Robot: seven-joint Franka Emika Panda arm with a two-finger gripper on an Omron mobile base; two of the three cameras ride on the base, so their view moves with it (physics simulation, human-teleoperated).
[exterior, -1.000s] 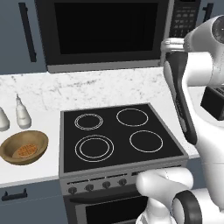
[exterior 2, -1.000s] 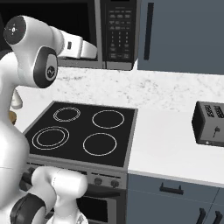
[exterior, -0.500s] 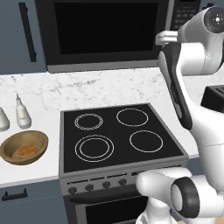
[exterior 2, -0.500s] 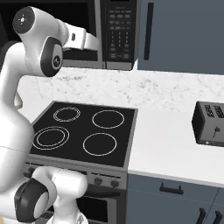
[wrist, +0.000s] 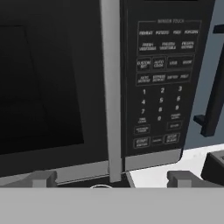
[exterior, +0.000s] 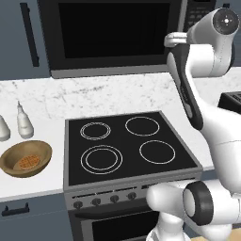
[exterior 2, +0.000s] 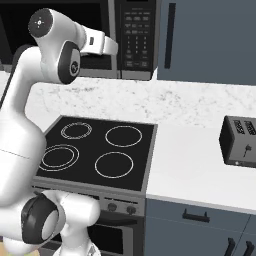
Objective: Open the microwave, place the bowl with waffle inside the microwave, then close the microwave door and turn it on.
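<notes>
Steel-framed microwave door is shut, so every step remains. Gripper, spread wide and holding nothing, faces the door's right edge beside the keypad. Wooden bowl with waffle waits on the table, left of the stove.

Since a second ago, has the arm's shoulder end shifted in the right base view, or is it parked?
Yes. Against the microwave keypad, which stays put, the arm's round upper joint has swung right, toward the keypad, and the forearm now reaches nearer it.
</notes>
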